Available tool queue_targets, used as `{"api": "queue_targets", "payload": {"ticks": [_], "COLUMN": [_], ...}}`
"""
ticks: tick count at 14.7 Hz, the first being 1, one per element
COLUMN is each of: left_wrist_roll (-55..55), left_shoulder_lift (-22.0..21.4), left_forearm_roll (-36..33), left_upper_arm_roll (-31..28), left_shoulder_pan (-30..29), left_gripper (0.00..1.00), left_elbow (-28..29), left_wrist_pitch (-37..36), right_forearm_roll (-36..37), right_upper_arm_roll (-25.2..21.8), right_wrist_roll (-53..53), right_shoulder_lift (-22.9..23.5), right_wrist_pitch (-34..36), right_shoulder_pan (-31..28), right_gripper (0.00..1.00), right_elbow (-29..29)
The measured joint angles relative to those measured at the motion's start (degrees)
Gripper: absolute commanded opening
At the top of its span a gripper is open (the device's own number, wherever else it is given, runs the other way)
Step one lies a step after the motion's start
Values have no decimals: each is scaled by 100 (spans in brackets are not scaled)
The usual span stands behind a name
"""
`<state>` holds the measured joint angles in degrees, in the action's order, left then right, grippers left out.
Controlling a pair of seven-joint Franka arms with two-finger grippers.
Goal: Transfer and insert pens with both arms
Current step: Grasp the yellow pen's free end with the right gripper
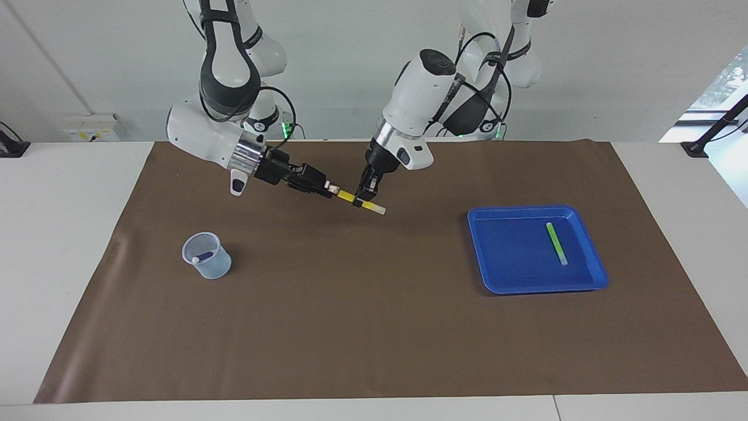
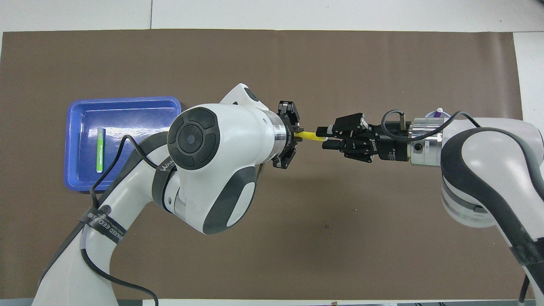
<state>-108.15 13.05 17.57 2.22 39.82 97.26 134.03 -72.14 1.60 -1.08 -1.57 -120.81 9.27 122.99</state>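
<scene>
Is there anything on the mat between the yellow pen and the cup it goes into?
Nothing visible: only bare brown mat lies between the yellow pen, held up between both hands, and the cup, which already holds the purple pen.

A dark strap around the left arm's lower link carries pale lettering, only partly legible, ending in "EED CED". No other text can be read.

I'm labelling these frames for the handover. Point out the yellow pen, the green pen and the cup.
yellow pen (image 1: 349, 197), facing view, bare yellow barrel between the two pincers.
green pen (image 1: 556, 242), facing view, mid-barrel, in the tray.
cup (image 1: 214, 267), facing view, outer wall.
</scene>
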Motion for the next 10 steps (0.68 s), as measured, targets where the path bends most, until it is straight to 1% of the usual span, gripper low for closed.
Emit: {"api": "queue_targets", "payload": {"ticks": [1,2,9,10], "left_wrist_roll": [-20,-32,-45,-45], "left_shoulder_lift": [6,11,53,57], "left_forearm_roll": [0,0,1,1], "left_upper_arm_roll": [-1,-1,-7,-7], "left_shoulder_pan": [18,30,35,35], "left_gripper": [0,0,0,0], "left_elbow": [0,0,0,0], "left_wrist_pitch": [50,73,109,110], "right_forearm_roll": [0,0,-6,-6], "right_upper_arm_roll": [0,0,0,0], "right_wrist_roll": [0,0,0,0], "right_shoulder_lift": [0,0,-4,-4], "right_wrist_pitch": [0,0,0,0], "right_shoulder_pan": [3,6,7,7], "right_gripper": [36,30,29,19], "right_elbow": [1,1,0,0]}}
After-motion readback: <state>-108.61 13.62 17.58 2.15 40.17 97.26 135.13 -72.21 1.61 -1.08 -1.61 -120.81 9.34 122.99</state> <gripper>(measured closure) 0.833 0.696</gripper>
